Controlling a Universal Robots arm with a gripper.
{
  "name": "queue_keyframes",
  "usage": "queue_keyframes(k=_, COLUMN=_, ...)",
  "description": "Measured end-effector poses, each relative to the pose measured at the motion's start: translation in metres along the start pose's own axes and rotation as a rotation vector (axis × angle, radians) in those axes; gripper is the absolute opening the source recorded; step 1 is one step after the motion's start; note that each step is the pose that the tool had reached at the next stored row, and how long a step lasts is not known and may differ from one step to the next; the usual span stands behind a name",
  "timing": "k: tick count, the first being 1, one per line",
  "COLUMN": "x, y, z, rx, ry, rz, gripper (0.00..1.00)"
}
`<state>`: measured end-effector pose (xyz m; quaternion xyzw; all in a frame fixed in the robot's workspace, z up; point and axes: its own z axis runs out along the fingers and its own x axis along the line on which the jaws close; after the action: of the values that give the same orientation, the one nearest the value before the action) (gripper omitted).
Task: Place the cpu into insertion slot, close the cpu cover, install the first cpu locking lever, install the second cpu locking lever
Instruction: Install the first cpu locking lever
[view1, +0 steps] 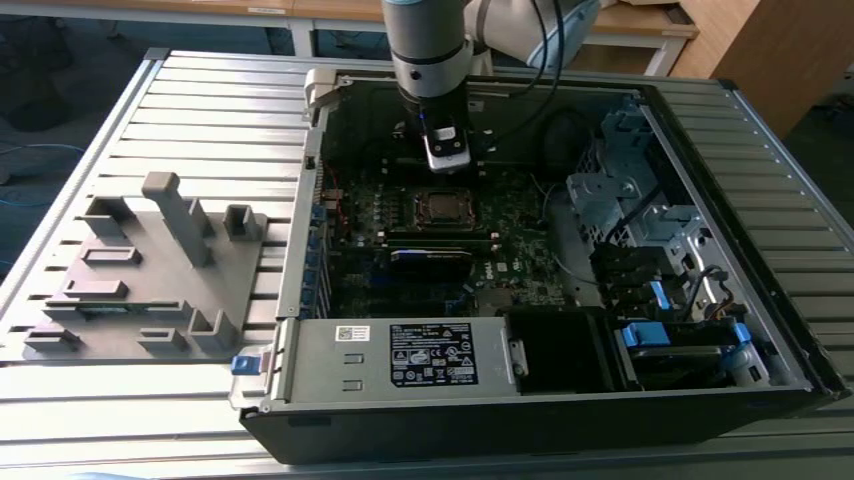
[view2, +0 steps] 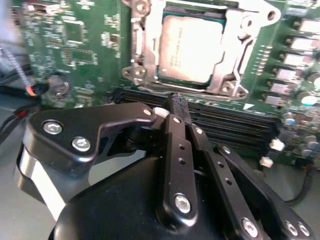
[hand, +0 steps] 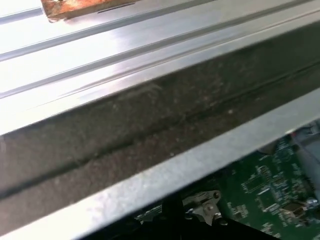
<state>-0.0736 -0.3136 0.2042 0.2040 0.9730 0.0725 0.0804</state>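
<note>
With the cpu (view2: 189, 49) seated in the insertion slot (view2: 165, 75) under the thin, stiff cpu cover (view2: 235, 55), the tool (view2: 177, 102) hovers just beside it, fingers pressed together and empty, near springy levers best caught at their ends.

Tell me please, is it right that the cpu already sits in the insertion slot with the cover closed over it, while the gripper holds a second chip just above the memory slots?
Not quite. In the second wrist view the gripper holds nothing; its fingertips are closed together and empty. The rest stands: the cpu sits in the insertion slot under the closed cpu cover, and the gripper is above the memory slots.
</note>
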Motion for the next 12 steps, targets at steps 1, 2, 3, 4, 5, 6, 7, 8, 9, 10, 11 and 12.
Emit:
queue_keyframes(k=1, x=0.0000, y=0.0000, z=0.0000, rx=0.0040, ry=0.0031, rz=0.000, gripper=0.11)
queue_keyframes(k=2, x=0.0000, y=-0.0001, z=0.0000, rx=0.0045, ry=0.0031, rz=0.000, gripper=0.11)
queue_keyframes(k=3, x=0.0000, y=-0.0001, z=0.0000, rx=0.0049, ry=0.0029, rz=0.000, gripper=0.11)
queue_keyframes(k=4, x=0.0000, y=0.0000, z=0.0001, rx=0.0053, ry=0.0026, rz=0.000, gripper=0.11)
queue_keyframes(k=5, x=0.0000, y=0.0000, z=0.0000, rx=0.0054, ry=0.0026, rz=0.000, gripper=0.11)
queue_keyframes(k=6, x=-0.0001, y=0.0000, z=-0.0005, rx=0.0059, ry=0.0027, rz=0.000, gripper=0.11)
queue_keyframes(k=7, x=-0.0002, y=0.0002, z=-0.0011, rx=0.0057, ry=0.0027, rz=0.000, gripper=0.11)
queue_keyframes(k=8, x=-0.0003, y=0.0004, z=-0.0023, rx=0.0054, ry=0.0026, rz=0.000, gripper=0.11)
queue_keyframes(k=9, x=-0.0006, y=0.0007, z=-0.0043, rx=0.0056, ry=0.0027, rz=0.000, gripper=0.11)
queue_keyframes(k=10, x=-0.0009, y=0.0012, z=-0.0066, rx=0.0056, ry=0.0029, rz=0.000, gripper=0.11)
queue_keyframes(k=11, x=-0.0011, y=0.0016, z=-0.0088, rx=0.0057, ry=0.0032, rz=0.000, gripper=0.11)
queue_keyframes(k=12, x=-0.0014, y=0.0019, z=-0.0108, rx=0.0060, ry=0.0037, rz=0.000, gripper=0.11)
